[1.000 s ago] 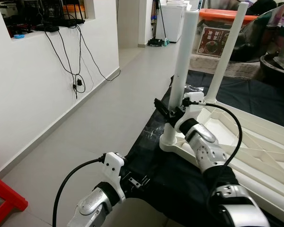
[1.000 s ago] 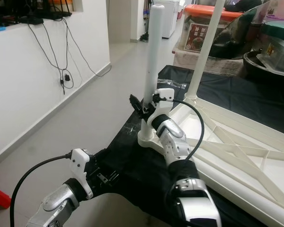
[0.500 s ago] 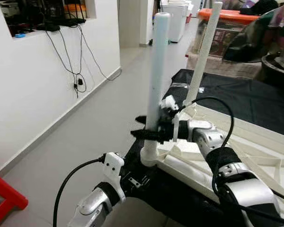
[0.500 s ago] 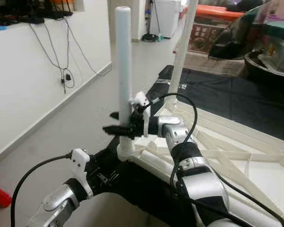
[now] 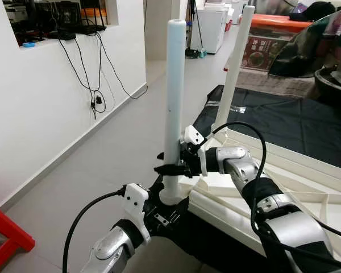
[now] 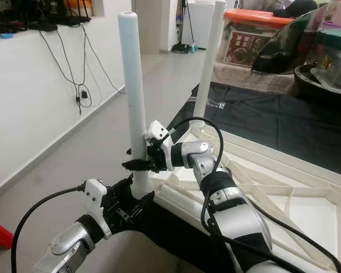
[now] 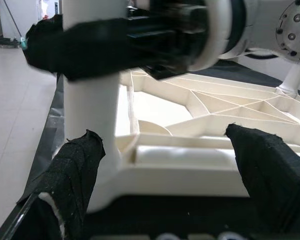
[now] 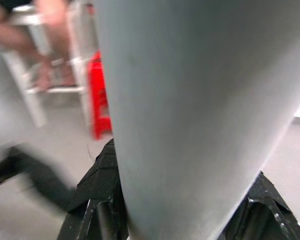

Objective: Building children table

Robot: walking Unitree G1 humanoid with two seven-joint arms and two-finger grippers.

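From my head, looking down: my right pincer is clamped around the near table leg, low on the post, just above its socket. That leg stands upright at the near corner of the upturned white tabletop, which lies on a black sheet on a work table. Beyond my right pincer, a second leg stands upright at the next corner. My left pincer sits low, below the right one, at that same near corner.

Left wrist view: my left pincer is spread wide, one finger beside the base of the leg, the other finger out along the tabletop's edge. Just above, my right pincer wraps the post.

Right wrist view: the leg looms close between my right pincer's fingers, pressed on both sides. Behind it, blurred, something red stands on the floor.
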